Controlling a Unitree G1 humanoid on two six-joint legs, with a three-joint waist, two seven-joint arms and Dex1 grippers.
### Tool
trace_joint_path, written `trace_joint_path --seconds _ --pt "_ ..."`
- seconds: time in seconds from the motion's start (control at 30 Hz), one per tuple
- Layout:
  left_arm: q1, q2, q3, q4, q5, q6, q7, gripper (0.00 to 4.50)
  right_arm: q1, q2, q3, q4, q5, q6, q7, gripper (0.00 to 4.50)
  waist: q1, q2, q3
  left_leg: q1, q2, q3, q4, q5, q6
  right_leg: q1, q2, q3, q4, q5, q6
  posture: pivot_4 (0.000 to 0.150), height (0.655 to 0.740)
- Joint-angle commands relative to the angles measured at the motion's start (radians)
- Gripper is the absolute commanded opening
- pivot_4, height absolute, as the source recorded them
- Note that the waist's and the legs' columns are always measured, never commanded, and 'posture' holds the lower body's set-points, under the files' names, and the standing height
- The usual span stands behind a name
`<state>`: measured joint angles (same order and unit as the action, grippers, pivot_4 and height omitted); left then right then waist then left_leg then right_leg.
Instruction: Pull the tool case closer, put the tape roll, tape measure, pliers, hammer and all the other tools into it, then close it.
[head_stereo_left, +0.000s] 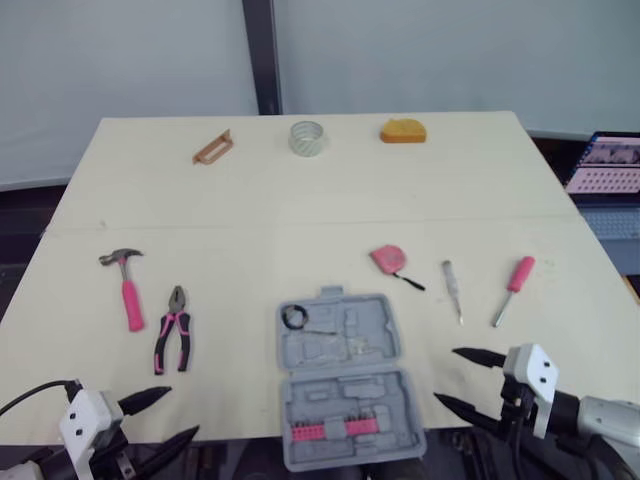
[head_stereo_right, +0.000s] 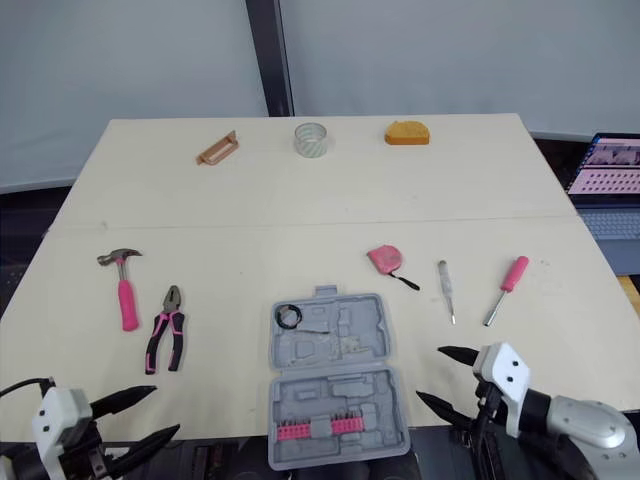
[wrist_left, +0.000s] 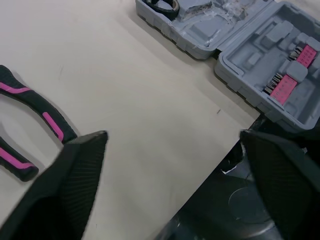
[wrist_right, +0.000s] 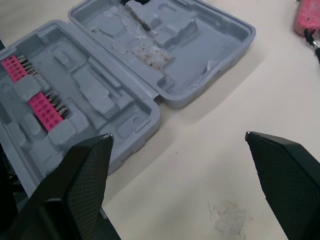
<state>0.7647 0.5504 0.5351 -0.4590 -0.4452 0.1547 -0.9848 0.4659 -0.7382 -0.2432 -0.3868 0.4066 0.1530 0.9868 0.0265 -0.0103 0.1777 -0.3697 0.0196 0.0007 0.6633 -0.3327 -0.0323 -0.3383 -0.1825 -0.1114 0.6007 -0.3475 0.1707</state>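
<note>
The grey tool case (head_stereo_left: 340, 375) lies open at the table's near edge, with pink bit holders in its near half and a small black roll (head_stereo_left: 295, 317) in its far half. The pink-handled hammer (head_stereo_left: 127, 285) and the pliers (head_stereo_left: 173, 329) lie to its left. A pink tape measure (head_stereo_left: 389, 259), a small screwdriver (head_stereo_left: 453, 287) and a pink-handled screwdriver (head_stereo_left: 514, 286) lie to its right. A clear tape roll (head_stereo_left: 307, 137) stands at the far edge. My left gripper (head_stereo_left: 180, 413) hangs open near the pliers, and my right gripper (head_stereo_left: 447, 376) is open right of the case (wrist_right: 125, 65). Both hold nothing.
A brown handle-shaped piece (head_stereo_left: 213, 147) and an orange block (head_stereo_left: 402, 131) sit at the table's far edge beside the clear roll. A laptop (head_stereo_left: 610, 165) stands off the table to the right. Bare tabletop stretches across the middle.
</note>
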Motion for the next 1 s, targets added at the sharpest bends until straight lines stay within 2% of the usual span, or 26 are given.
trace_joint_path --seconds 0.03,0.17,0.3,0.43,0.63,0.73,0.8,1.0 --pt "0.017 -0.008 0.014 -0.007 -0.005 -0.040 -0.001 4.49 0.004 -0.002 -0.025 -0.007 0.011 -0.021 0.013 4.50 0.000 0.000 0.000 0.000 0.000 0.000 0.000 0.000 0.000 0.000 0.000 0.000 0.000 0.000 0.000 0.150 0.7400" --pt "0.027 0.006 0.000 -0.044 -0.047 -0.048 -0.046 4.49 -0.003 0.002 -0.043 -0.004 0.014 -0.019 -0.001 4.50 0.000 0.000 0.000 0.000 0.000 0.000 0.000 0.000 0.000 0.000 0.000 0.000 0.000 0.000 0.000 0.150 0.7400" --pt "-0.118 0.097 -0.008 -0.104 -0.211 0.075 -0.062 4.49 -0.077 0.034 -0.066 -0.046 0.043 0.041 -0.095 4.50 0.004 0.001 0.000 0.000 0.000 0.000 0.001 0.000 0.000 0.000 0.000 0.000 0.001 0.000 0.000 0.150 0.7400" --pt "-0.239 0.136 -0.042 -0.106 -0.257 0.115 -0.058 4.49 -0.161 0.071 -0.044 -0.050 0.008 0.064 -0.178 4.50 -0.003 0.004 -0.002 0.000 0.000 0.000 0.001 0.000 0.000 0.000 0.000 0.000 0.004 0.000 0.000 0.150 0.7400" --pt "-0.327 0.154 -0.089 -0.086 -0.236 0.140 -0.042 4.49 -0.239 0.075 -0.015 -0.075 -0.018 0.162 -0.259 4.50 -0.005 0.004 -0.002 0.000 0.000 0.002 0.000 0.000 0.000 -0.001 0.000 0.000 0.004 0.000 0.000 0.150 0.7400" --pt "-0.352 0.156 -0.133 -0.063 -0.181 0.117 -0.039 4.49 -0.371 0.008 0.102 -0.073 -0.064 0.394 -0.306 4.50 -0.006 0.004 -0.002 0.002 0.001 0.002 0.001 0.000 0.000 -0.001 0.000 0.002 0.006 0.000 0.000 0.150 0.7400" --pt "-0.362 0.151 -0.145 -0.061 -0.175 0.118 -0.031 4.49 -0.445 -0.019 0.167 -0.045 -0.090 0.485 -0.311 4.50 -0.006 0.004 -0.002 0.001 0.001 0.003 0.001 0.000 0.000 -0.002 0.001 0.002 0.006 0.000 0.000 0.150 0.7400" --pt "-0.376 0.135 -0.166 -0.073 -0.159 0.116 0.004 4.49 -0.684 0.069 0.222 0.157 -0.111 0.588 -0.390 4.50 -0.003 0.004 -0.002 0.000 0.001 0.003 0.001 -0.001 0.000 -0.002 0.001 0.002 0.005 0.000 0.000 0.150 0.7400"
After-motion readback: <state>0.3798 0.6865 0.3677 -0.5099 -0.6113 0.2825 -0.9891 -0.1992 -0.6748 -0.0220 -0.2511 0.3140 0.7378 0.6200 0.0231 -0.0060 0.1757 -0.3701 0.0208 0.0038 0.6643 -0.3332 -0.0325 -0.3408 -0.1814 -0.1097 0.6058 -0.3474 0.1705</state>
